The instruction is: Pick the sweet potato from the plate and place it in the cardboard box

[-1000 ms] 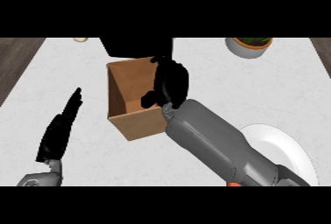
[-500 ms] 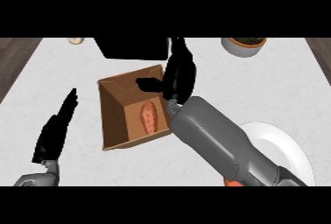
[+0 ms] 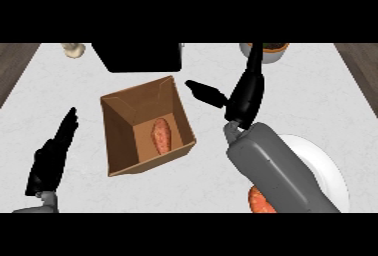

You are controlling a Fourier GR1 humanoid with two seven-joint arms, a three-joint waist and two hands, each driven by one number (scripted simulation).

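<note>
Lying inside the cardboard box point(image 3: 145, 131), the sweet potato point(image 3: 162, 135) is resting while the right hand point(image 3: 247, 95) is spreading its fingers point(image 3: 205, 93) wide beside it.

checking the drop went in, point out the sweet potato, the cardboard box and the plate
sweet potato point(image 3: 162, 135), head view, middle of its orange body on the box floor
cardboard box point(image 3: 125, 142), head view, inner left wall
plate point(image 3: 325, 167), head view, bare white face right of the forearm

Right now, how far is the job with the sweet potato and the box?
Done: the orange sweet potato lies inside the brown cardboard box. In hand: nothing; the black right hand is open beside the box, near the white round plate. Left: apparently nothing.
</note>
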